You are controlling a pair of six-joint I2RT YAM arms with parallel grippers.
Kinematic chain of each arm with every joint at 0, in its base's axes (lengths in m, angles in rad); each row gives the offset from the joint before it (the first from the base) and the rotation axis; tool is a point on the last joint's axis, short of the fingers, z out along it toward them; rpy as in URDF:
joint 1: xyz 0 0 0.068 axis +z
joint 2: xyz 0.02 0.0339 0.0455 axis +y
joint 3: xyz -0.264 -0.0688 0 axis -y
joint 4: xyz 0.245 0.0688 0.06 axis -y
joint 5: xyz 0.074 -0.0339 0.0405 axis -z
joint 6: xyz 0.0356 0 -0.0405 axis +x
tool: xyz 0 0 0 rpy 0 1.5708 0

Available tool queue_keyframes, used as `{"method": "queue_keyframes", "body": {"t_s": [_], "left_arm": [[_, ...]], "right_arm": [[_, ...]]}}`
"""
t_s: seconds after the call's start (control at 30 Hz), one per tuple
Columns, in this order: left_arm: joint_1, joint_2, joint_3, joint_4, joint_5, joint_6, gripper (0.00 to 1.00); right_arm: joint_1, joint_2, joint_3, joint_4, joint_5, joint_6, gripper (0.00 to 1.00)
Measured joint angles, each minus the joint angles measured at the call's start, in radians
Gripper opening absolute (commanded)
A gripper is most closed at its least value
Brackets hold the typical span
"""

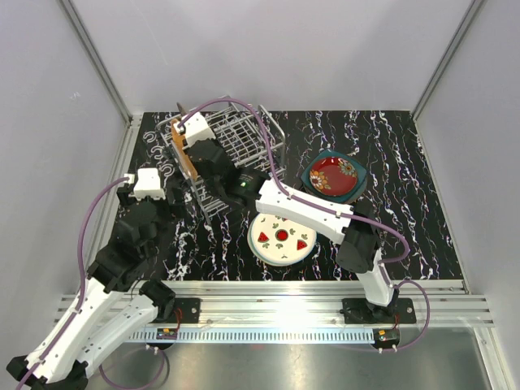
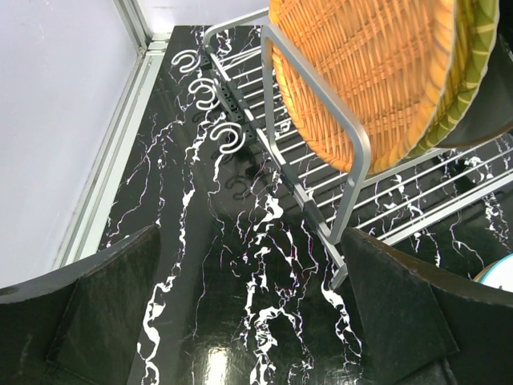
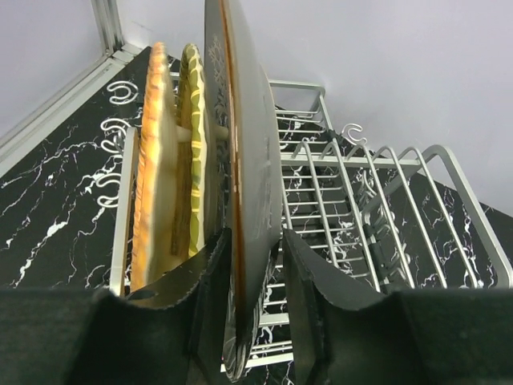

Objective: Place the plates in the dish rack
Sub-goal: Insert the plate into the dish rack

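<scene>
Right hand (image 3: 253, 265): partly open, with one finger (image 3: 210, 313) on each side of a dark plate (image 3: 248, 160). Both fingers very close to the plate's two faces; gripping it or only beside it, cannot tell. Dark plate upright on its edge, lower rim down among the wires of the dish rack (image 3: 377, 208), upper part rising high above the fingers.

Just to the left of this hand, two more plates upright in the same rack: first a yellow-green plate (image 3: 191, 144), then an orange woven plate (image 3: 154, 176), close side by side. To the right of the hand and beyond it, the rest of the wire rack with its raised rail.

Left hand (image 2: 252, 241): open as wide as it goes, holding nothing, over the black marbled desk (image 2: 200, 241). Ahead of it and to its right, one corner of the rack, with the orange woven plate above.

Well behind the right hand, beside its own arm, flat on the desk: a white plate with red and green motifs (image 1: 282, 237), and further off a red patterned plate (image 1: 331, 175) lying on a dark teal plate (image 1: 309, 179).
</scene>
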Motion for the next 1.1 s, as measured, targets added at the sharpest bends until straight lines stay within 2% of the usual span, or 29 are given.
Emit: {"method": "queue_keyframes", "body": {"t_s": [0.07, 0.37, 0.43, 0.63, 0.9, 1.1], "left_arm": [[0.0, 0.008, 0.0, 0.0, 0.0, 0.0, 0.99], [0.001, 0.039, 0.0, 0.0, -0.006, 0.001, 0.99], [0.005, 0.043, 0.0, 0.0, -0.007, 0.001, 0.99], [0.012, 0.047, 0.0, 0.0, -0.008, 0.003, 0.99], [0.021, 0.047, 0.0, 0.0, -0.009, 0.003, 0.99], [0.024, 0.047, 0.0, -0.001, -0.008, 0.003, 0.99]], "right_arm": [[0.0, -0.005, -0.01, -0.001, 0.0, 0.0, 0.45], [0.0, -0.079, -0.026, -0.003, -0.019, 0.0, 0.55], [0.0, -0.097, -0.031, -0.003, -0.03, 0.002, 0.6], [0.0, -0.192, -0.112, -0.002, -0.074, 0.027, 0.7], [-0.002, -0.469, -0.346, 0.02, -0.137, 0.131, 0.7], [-0.068, -0.73, -0.666, 0.037, -0.205, 0.32, 0.66]]}}
